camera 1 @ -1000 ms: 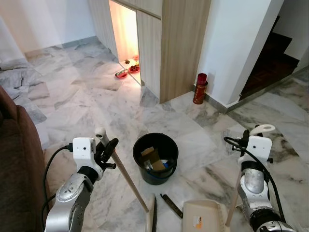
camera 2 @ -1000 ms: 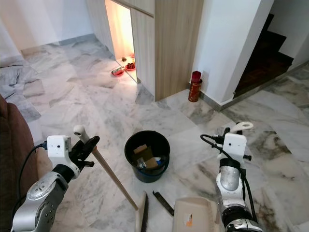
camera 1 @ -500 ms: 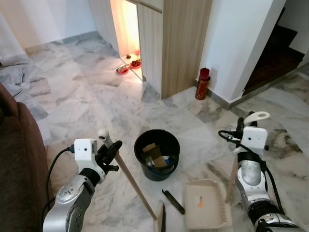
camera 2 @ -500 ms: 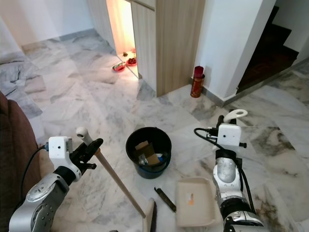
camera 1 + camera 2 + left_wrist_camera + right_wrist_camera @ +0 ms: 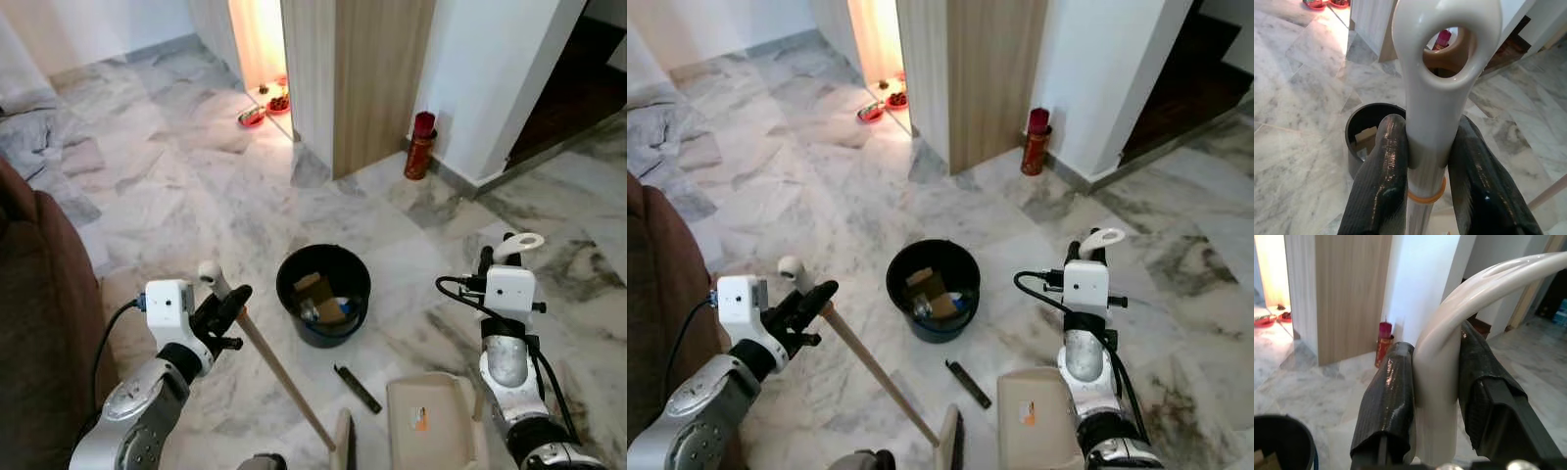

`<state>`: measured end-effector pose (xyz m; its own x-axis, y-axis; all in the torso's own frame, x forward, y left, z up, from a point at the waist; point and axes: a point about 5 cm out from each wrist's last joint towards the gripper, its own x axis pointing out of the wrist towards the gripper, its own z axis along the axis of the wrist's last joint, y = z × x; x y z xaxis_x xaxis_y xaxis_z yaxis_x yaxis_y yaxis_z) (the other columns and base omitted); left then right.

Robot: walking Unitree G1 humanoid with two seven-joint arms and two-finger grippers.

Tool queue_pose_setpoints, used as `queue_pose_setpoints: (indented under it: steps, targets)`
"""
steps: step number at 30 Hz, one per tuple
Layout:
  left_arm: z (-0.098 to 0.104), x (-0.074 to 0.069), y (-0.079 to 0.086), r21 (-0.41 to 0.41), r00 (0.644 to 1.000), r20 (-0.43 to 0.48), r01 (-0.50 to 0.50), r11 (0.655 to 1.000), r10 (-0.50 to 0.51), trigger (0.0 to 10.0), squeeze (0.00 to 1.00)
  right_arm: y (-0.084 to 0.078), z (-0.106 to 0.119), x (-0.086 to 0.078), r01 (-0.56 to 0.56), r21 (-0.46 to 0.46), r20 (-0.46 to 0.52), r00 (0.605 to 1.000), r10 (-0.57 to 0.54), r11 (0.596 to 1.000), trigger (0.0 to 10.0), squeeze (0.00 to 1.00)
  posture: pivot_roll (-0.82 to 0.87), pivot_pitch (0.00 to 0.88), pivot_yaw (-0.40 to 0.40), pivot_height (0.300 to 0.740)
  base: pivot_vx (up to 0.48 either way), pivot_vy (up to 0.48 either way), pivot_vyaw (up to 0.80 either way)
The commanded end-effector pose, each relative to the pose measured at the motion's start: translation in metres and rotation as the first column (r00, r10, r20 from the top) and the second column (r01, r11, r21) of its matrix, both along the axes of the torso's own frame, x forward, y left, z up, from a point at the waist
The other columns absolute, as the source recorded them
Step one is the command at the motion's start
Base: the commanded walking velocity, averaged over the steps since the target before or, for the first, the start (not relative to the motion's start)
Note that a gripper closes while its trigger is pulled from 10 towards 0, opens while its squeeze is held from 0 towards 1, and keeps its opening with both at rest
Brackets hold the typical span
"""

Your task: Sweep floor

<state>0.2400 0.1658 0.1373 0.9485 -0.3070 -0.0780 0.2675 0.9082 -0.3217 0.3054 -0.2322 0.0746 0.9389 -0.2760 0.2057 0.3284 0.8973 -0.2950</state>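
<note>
Wooden and long, the broom (image 5: 279, 377) is probably light and stiff, though its length gives leverage, so a grip at the very top will steer loosely; a hold lower on the stick would likely press the head down harder. The left gripper (image 5: 1425, 161) is clamped on its white plastic cap just under the hanging eye, which looks smooth and may slip. The stick slants down to the broom head (image 5: 343, 452) at the near edge of the marble floor (image 5: 157, 176). Beside it, the cream dustpan (image 5: 431, 436) lies flat, its upright handle pinched at the looped white top by the right gripper (image 5: 1432, 396). Just beyond, a dark strip of debris (image 5: 357, 388) lies on the floor, then the black bucket (image 5: 323, 295) holding scraps. Farther off stand a wood-panelled cabinet (image 5: 377, 78) and a red canister (image 5: 419, 145).
</note>
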Motion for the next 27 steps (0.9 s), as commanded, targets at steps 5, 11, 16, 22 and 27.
queue_pose_setpoints:
  steps: [5,11,16,22,27]
  targets:
    - [0.019,-0.003,0.012,0.007,0.999,0.041,-0.015,1.000,0.015,10.0,0.00,0.000,-0.002,-0.005,0.001,-0.036,0.010,1.000,-0.001,0.999,10.0,0.00,0.21,0.230,0.084,0.740,0.000,0.000,0.00]
    - [0.030,0.000,0.026,0.069,0.995,0.081,-0.067,0.995,0.061,10.0,0.00,-0.005,-0.001,-0.008,0.035,-0.081,0.020,0.999,-0.034,0.996,10.0,0.00,0.21,0.245,0.085,0.740,0.000,0.000,0.00]
    - [0.034,0.008,0.037,0.128,0.985,0.120,-0.137,0.982,0.122,10.0,0.00,-0.009,0.001,-0.008,0.070,-0.087,0.039,0.997,-0.067,0.994,10.0,0.00,0.19,0.243,0.082,0.740,0.000,0.000,0.00]
    - [0.021,0.023,0.025,0.139,0.985,0.130,-0.132,0.982,0.114,10.0,0.00,-0.009,0.002,-0.008,0.078,-0.082,0.040,0.996,-0.074,0.994,10.0,0.00,0.17,0.222,0.065,0.740,0.000,0.000,0.00]
    - [0.011,0.039,0.019,0.149,0.978,0.152,-0.169,0.974,0.146,10.0,0.00,-0.010,0.002,-0.008,0.105,-0.056,0.046,0.994,-0.102,0.993,10.0,0.00,0.14,0.212,0.052,0.740,0.000,0.000,0.00]
